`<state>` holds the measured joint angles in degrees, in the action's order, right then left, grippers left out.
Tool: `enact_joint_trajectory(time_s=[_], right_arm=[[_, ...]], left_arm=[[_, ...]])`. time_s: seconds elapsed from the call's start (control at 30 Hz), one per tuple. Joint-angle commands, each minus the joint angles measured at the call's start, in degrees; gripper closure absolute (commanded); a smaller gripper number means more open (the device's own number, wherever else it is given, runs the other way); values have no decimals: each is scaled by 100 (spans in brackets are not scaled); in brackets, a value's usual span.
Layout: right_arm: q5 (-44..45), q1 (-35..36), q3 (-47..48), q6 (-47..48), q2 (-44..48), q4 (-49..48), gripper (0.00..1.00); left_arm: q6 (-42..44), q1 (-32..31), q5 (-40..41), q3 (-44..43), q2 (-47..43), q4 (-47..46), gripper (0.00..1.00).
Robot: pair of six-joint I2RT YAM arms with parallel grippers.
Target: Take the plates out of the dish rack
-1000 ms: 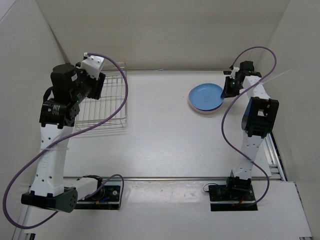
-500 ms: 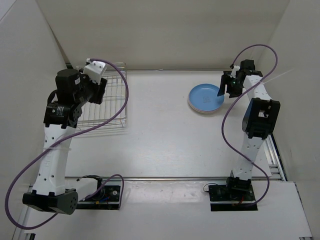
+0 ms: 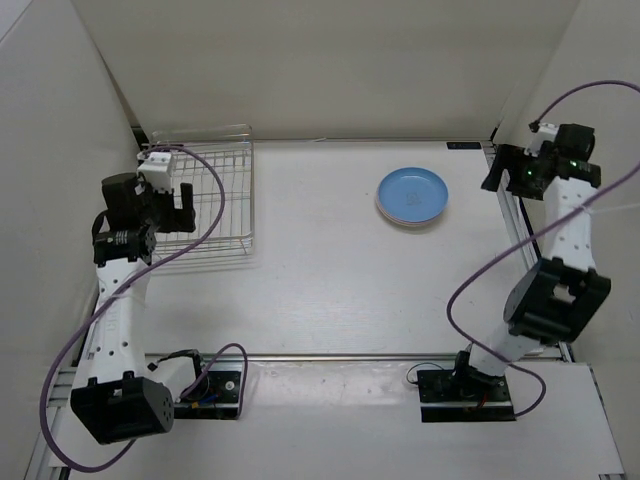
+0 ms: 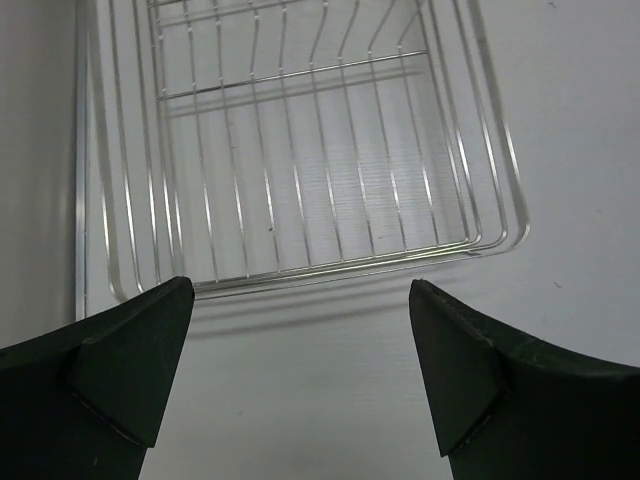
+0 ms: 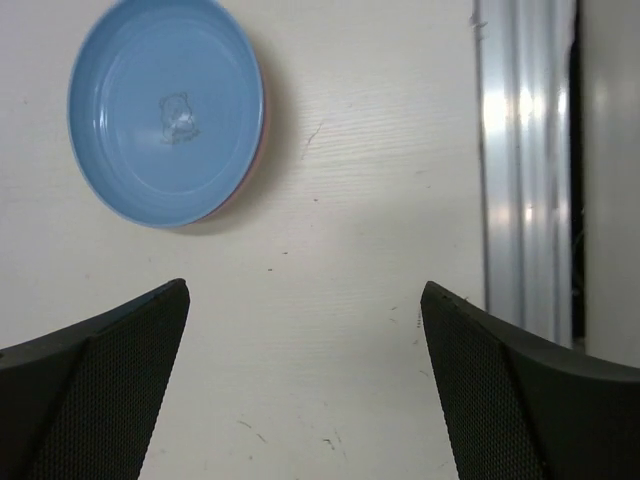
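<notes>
Left gripper (image 4: 300, 290) is spread wide with nothing between the fingers. From its wrist cam, the wire grid of the dish rack (image 4: 300, 150) runs off toward 12 o'clock, and the rack's near edge is just ahead of the fingertips. Seen from above, that gripper (image 3: 168, 205) hangs over the rack's 8 o'clock corner. The rack (image 3: 225, 190) itself sits at about 10 o'clock on the table (image 3: 320, 280).

Right gripper (image 5: 305, 290) is the same deal: jaws wide apart, holding nothing. From above it (image 3: 505, 172) is up around the table's 2 o'clock edge, beside the metal rail (image 5: 520, 150).

The plates are out on the table at about 1 o'clock, well apart from the rack. The blue plate (image 3: 412, 193) is on top, at 9 o'clock from the right gripper and not touching it. On the right wrist cam the blue one (image 5: 165, 110) is at 11 o'clock, with a pink plate (image 5: 254, 160) peeking out underneath. Can't tell if there's a third under those.
</notes>
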<state>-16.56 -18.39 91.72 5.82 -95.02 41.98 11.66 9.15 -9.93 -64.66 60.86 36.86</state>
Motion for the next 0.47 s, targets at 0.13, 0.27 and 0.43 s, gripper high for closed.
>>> enact_joint_trajectory(time_s=[0.13, 0.27, 0.43], right_arm=[[-24, -402, -1400, 621, 2030, -32, 0], [-23, -534, -2017, 622, 2794, -224, 0], [-155, -534, -2097, 516, 3042, -93, 0]], left_arm=[[-322, 1123, -482, -98, 232, -496, 0], [-173, 1458, -371, -91, 382, -670, 0], [-41, 1818, -412, -116, 496, -768, 0]])
